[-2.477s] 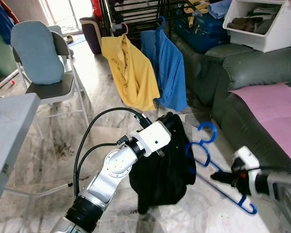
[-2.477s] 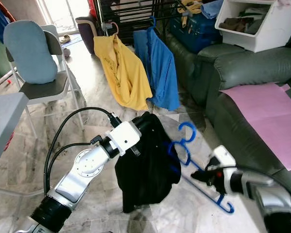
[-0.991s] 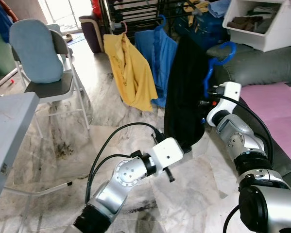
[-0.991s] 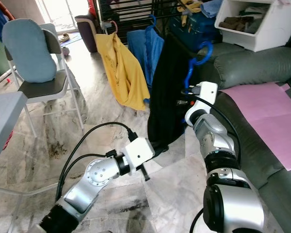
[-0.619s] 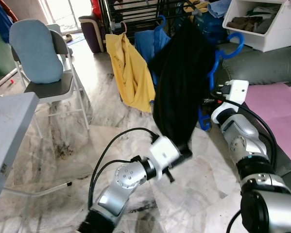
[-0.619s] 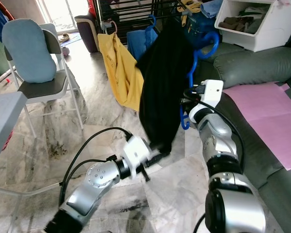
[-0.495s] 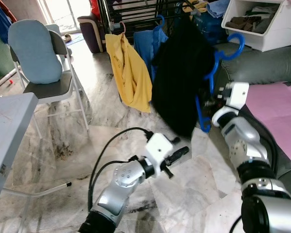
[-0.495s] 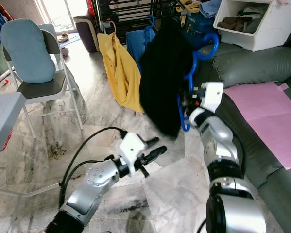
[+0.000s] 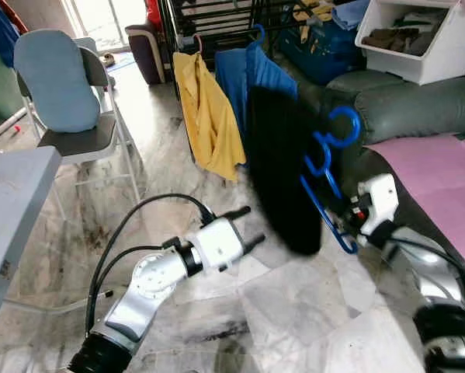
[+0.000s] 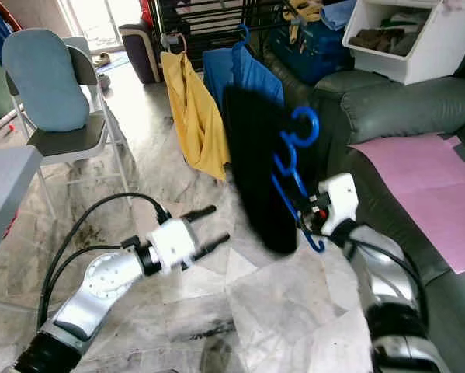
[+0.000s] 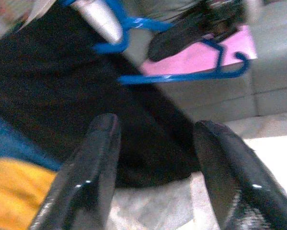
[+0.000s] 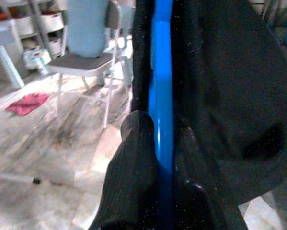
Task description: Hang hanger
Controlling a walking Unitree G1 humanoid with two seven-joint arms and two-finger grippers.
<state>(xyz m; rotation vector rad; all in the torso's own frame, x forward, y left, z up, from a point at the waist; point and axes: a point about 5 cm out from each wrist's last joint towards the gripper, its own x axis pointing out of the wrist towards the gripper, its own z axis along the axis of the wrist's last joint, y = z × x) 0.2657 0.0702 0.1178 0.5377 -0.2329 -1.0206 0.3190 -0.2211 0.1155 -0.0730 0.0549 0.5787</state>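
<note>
- My right claw (image 9: 348, 221) is clamped on the blue hanger (image 9: 325, 183), above the floor (image 9: 294, 303) and in front of the sofa (image 9: 403, 116).
- The hanger's long axis runs steeply up, hook topmost and curling toward the sofa.
- A black garment (image 9: 282, 167) hangs on it, on the side facing the rack (image 9: 216, 15).
- My left claw (image 9: 244, 225) is free, fingers spread, pointing at the garment's lower edge without touching.
- Just beyond hang a blue shirt (image 9: 244, 74) and a yellow shirt (image 9: 209, 116).
- A chair (image 9: 61, 93) stands well apart on my left; open floor lies between.
</note>
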